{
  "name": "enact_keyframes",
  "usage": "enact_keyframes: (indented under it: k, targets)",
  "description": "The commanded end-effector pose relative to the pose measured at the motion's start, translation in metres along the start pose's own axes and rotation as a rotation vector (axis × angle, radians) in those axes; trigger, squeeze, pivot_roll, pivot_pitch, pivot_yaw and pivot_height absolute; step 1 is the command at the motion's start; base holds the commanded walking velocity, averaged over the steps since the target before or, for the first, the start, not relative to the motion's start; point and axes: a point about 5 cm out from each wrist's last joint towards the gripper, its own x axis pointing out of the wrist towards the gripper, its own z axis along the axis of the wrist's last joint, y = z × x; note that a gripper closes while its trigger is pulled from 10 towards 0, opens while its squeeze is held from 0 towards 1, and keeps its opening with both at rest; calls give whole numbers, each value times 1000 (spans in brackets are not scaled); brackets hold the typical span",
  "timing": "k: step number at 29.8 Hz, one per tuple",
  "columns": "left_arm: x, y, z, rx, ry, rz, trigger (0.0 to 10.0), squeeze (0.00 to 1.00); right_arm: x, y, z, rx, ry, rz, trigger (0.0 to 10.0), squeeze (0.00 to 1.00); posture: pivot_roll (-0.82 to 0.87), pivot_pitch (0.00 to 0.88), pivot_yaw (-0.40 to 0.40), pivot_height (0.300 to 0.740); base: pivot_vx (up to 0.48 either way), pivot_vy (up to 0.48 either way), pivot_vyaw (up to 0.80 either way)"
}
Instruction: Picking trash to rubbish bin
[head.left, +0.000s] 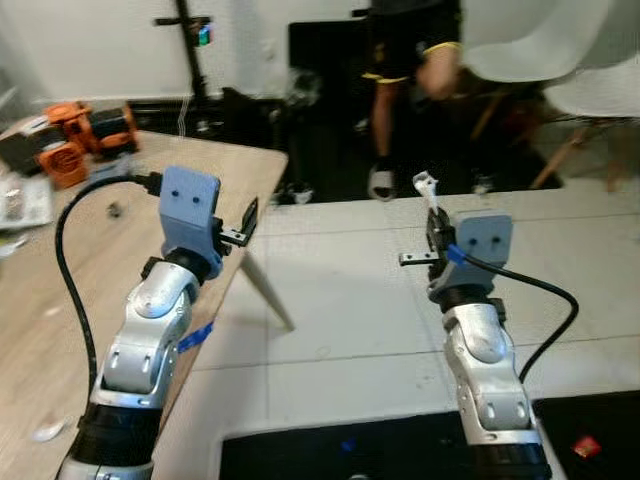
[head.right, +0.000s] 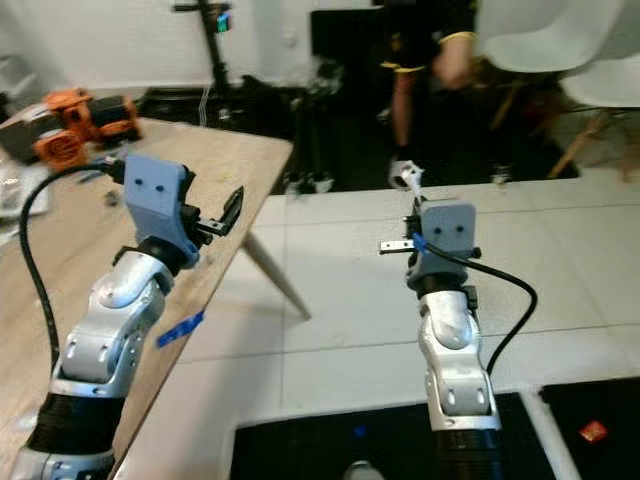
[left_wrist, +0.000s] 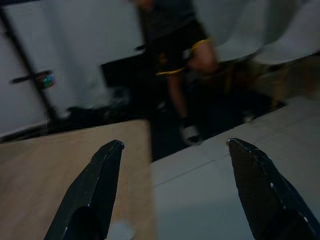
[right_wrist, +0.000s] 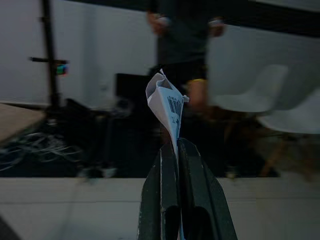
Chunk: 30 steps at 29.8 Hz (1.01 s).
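Right gripper (right_wrist: 177, 147) raised over pale tiled floor (head.left: 350, 300), black fingers pinched on crumpled white barcode-printed paper scrap (right_wrist: 167, 102) | left gripper (left_wrist: 172, 150) over wooden table (head.left: 90, 260) edge, fingers spread wide, empty

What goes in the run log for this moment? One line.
right gripper: shut on paper, raised over floor | left gripper: open, empty, by table | bin: unseen

I saw the person (head.left: 405, 60) blurred and cut off above the waist; the paper scrap's (right_wrist: 167, 107) print was unreadable.
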Motion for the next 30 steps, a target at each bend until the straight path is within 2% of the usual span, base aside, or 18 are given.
enact_keyframes:
  k: [1, 4, 18, 22, 30]
  targets:
    - [-3, 0, -5, 6, 21, -3, 10000, 0, -5, 2, -6, 16, 26, 2, 10000, 0, -9, 166, 50, 740, 0, 0, -800]
    - [-3, 0, -5, 0, 18, 2, 10000, 0, -6, 3, -6, -5, 25, 12, 10000, 0, -9, 166, 50, 740, 0, 0, -800]
    - [-4, 1, -6, -4, 24, 17, 10000, 0, -7, 6, -8, 6, 32, 13, 10000, 0, -2, 169, 45, 740, 0, 0, -800]
    - [-5, 4, -7, -33, 38, 35, 10000, 0, -8, 6, -9, 7, 37, 15, 10000, 0, -2, 166, 46, 740, 0, 0, -800]
    - [-4, 3, -9, -7, 57, 23, 10000, 0, -8, 7, -9, -9, 38, 20, 10000, 0, -1, 162, 49, 740, 0, 0, -800]
